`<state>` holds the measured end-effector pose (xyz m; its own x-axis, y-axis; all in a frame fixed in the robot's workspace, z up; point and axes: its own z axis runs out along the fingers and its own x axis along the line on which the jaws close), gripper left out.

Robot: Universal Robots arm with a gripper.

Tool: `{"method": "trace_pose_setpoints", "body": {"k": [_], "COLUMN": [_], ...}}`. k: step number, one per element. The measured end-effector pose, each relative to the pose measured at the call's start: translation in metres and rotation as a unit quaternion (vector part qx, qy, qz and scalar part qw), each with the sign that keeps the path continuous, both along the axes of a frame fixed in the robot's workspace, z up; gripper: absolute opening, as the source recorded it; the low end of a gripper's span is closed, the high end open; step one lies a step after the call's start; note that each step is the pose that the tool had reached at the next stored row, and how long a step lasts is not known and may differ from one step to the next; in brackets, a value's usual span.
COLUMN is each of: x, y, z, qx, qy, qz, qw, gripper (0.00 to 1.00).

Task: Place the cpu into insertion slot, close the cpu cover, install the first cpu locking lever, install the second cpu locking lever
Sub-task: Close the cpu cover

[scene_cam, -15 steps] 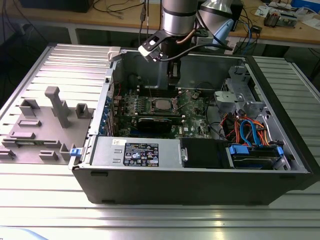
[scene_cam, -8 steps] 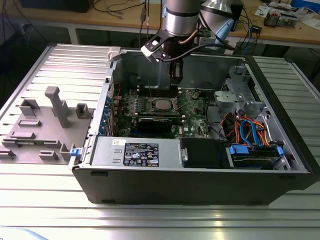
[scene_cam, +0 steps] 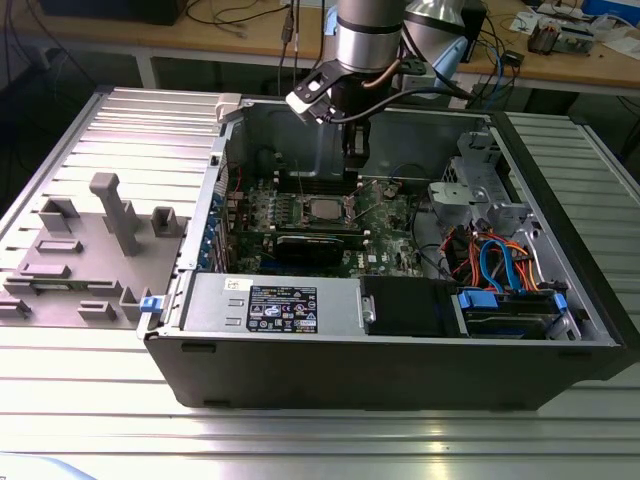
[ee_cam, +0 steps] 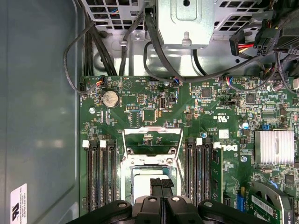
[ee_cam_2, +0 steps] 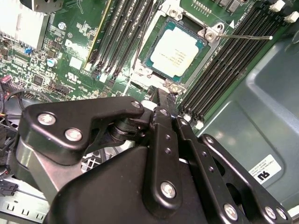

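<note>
Cpu (ee_cam_2: pixel 175 49) seated flat in insertion slot (ee_cam_2: pixel 150 44), silver top up; square, edges parallel to memory slots (ee_cam_2: pixel 119 32). Gripper (ee_cam_2: pixel 163 95) fingers pressed together, empty, tips at slot's edge; contact unclear. Cpu cover (ee_cam: pixel 152 130) not yet closed, raised open on same side of cpu as gripper, hinge edge across memory slots' run.

dull silvery metal cpu (ee_cam_2: pixel 176 52), shiny metal cpu cover (ee_cam: pixel 152 130), matt black claw (ee_cam: pixel 161 184)

Exterior view overlooks the case (scene_cam: pixel 350 372); both wrist views closely share the cpu (ee_cam_2: pixel 176 50) (ee_cam: pixel 141 182)
</note>
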<state>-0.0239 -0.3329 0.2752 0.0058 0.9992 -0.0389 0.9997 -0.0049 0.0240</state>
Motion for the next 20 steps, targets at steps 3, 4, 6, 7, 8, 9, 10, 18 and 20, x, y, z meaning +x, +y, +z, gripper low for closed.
{"method": "trace_pose_setpoints", "body": {"k": [3, 4, 6, 7, 8, 9, 10, 18, 20], "x": [0.0002, 0.0002, 0.0003, 0.0006, 0.0014, 0.0044, 0.0061, 0.0189, 0.0190], "y": [0.0000, 0.0000, 0.0000, 0.0000, 0.0001, 0.0000, 0.0000, 0.0000, 0.0000], "z": [0.0000, 0.0000, 0.0000, -0.0001, -0.0005, -0.0021, -0.0028, -0.0037, -0.0037], "qx": [0.0000, 0.0000, 0.0000, 0.0000, 0.0001, 0.0000, 0.0000, 0.0000, 0.0000], "qy": [0.0000, 0.0000, 0.0000, 0.0000, 0.0000, 0.0000, 0.0000, 0.0000, 0.0000], "qz": [0.000, 0.000, 0.000, 0.000, 0.000, 0.000, 0.000, 0.000, 0.000], "qw": [1.0000, 1.0000, 1.0000, 1.0000, 1.0000, 1.0000, 1.0000, 1.0000, 1.0000], "gripper": [0.11, 0.11, 0.11, 0.11, 0.11, 0.11, 0.11, 0.11, 0.11]}}
